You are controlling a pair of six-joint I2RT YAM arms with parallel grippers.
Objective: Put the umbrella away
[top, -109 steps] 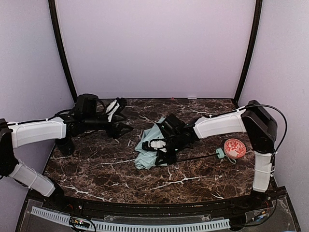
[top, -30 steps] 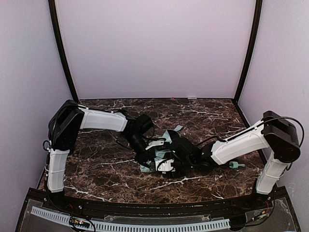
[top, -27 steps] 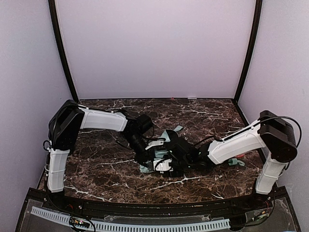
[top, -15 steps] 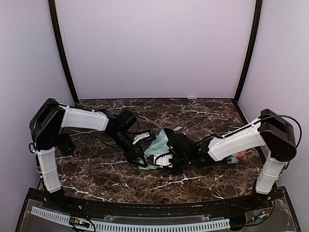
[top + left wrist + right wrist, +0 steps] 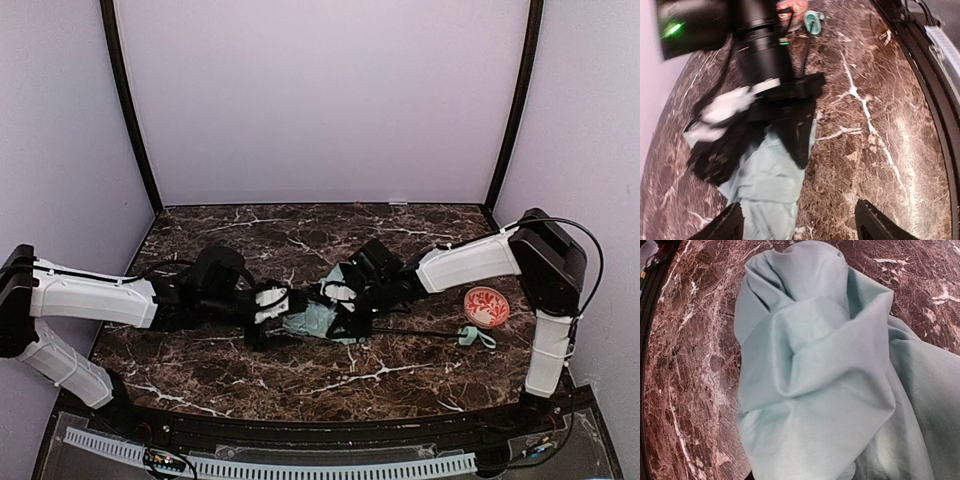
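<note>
The umbrella (image 5: 312, 320) lies collapsed mid-table, a heap of pale mint fabric. Its thin black shaft (image 5: 415, 331) runs right to the mint handle (image 5: 476, 337). My left gripper (image 5: 266, 318) is open at the heap's left edge; in the left wrist view (image 5: 800, 227) its tips straddle the fabric edge (image 5: 767, 187) and bare marble. My right gripper (image 5: 347, 308) rests on the heap's right side. One of its black fingers (image 5: 801, 134) lies on the fabric. In the right wrist view the mint fabric (image 5: 830, 375) fills the middle and right of the frame and hides the fingers.
A round orange-red, white-patterned dish (image 5: 487, 306) sits at the right, just behind the handle. The dark marble table (image 5: 250, 370) has a raised black front rim (image 5: 300, 432). Purple walls close in the back and both sides.
My left arm has swung in and down and now reaches low from the left, its gripper off the heap's top and at its left edge. My right gripper has barely moved.
</note>
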